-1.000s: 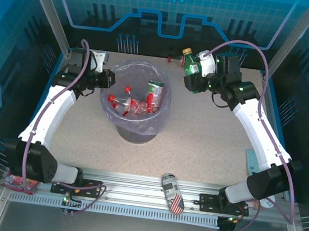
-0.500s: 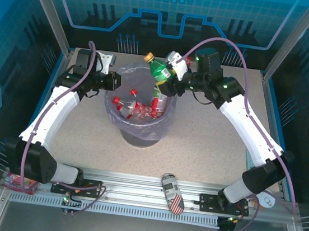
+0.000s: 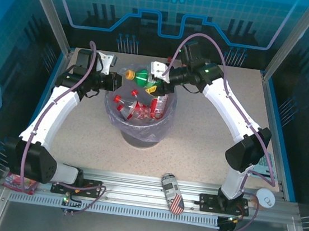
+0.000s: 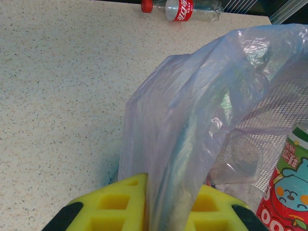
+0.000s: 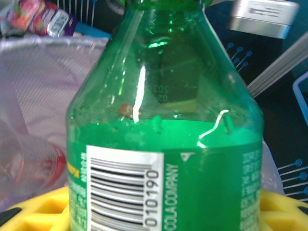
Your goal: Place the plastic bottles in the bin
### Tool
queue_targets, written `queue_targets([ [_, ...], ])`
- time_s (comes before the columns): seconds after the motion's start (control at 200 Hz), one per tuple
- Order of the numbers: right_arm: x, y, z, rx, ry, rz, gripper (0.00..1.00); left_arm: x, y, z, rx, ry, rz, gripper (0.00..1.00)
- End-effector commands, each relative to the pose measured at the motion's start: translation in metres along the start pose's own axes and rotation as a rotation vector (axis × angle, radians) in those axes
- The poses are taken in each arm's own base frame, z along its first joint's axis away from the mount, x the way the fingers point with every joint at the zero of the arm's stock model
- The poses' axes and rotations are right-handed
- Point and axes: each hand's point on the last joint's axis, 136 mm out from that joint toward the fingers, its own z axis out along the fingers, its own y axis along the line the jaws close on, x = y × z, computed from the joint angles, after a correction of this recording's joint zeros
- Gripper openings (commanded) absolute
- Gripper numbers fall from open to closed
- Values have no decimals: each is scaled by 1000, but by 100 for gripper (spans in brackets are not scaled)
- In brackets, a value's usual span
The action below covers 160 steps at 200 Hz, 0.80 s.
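Observation:
A green plastic bottle (image 3: 143, 79) with an orange cap lies sideways over the bin's (image 3: 120, 129) far rim, and my right gripper (image 3: 158, 77) is shut on it. In the right wrist view the green bottle (image 5: 163, 96) stands between the yellow fingers (image 5: 36, 214), the bin's lilac bag (image 5: 38, 82) behind it. My left gripper (image 3: 112, 81) is shut on the bag's left rim; the bag (image 4: 202, 120) runs up between the pads of the left gripper (image 4: 169, 211). Several clear red-labelled bottles (image 3: 128, 106) lie inside. One more clear bottle (image 4: 185, 7) lies on the table's far edge.
A red and green cartoon-printed container (image 4: 288, 192) stands inside the bin at its right side. The flag-patterned can (image 3: 172, 193) lies on the front rail. A snack packet (image 3: 19, 182) sits at the near left corner.
My right arm has carried the green bottle from the back right leftwards to above the bin and tipped it sideways. My left gripper has kept its hold on the bag rim.

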Motion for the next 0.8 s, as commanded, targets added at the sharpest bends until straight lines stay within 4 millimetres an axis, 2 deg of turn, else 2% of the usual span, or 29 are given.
queue_targets([
  [0.0, 15, 10, 16, -65, 86, -155, 25, 45, -6, 10, 36, 177, -7, 0],
  [0.18, 35, 12, 37, -91, 202, -203, 28, 45, -5, 10, 32, 176, -4, 0],
  [0.245, 41, 15, 42, -99, 231, -218, 32, 44, -5, 9, 31, 173, -2, 0],
  [0.34, 47, 17, 44, -108, 247, -235, 47, 44, -5, 9, 28, 172, -2, 0],
  [0.41, 47, 18, 43, -107, 247, -241, 50, 45, -4, 9, 27, 174, -4, 0],
  [0.425, 46, 18, 43, -107, 245, -241, 58, 45, -5, 9, 28, 174, -3, 0],
  [0.46, 45, 19, 42, -107, 242, -246, 62, 45, -5, 9, 29, 175, -3, 0],
  [0.48, 45, 19, 42, -106, 242, -250, 78, 44, -4, 9, 26, 173, -3, 0],
  [0.49, 45, 19, 42, -103, 241, -254, 81, 45, -4, 9, 26, 174, -3, 0],
  [0.6, 42, 15, 40, -79, 233, -271, 86, 44, -5, 9, 26, 173, -2, 0],
  [0.61, 42, 15, 40, -80, 233, -270, 95, 45, -4, 9, 24, 173, -2, 0],
  [0.62, 41, 15, 40, -77, 232, -272, 99, 44, -4, 8, 24, 171, -2, 0],
  [0.795, 33, 8, 37, -44, 208, -282, 100, 44, -4, 8, 23, 172, 0, 0],
])
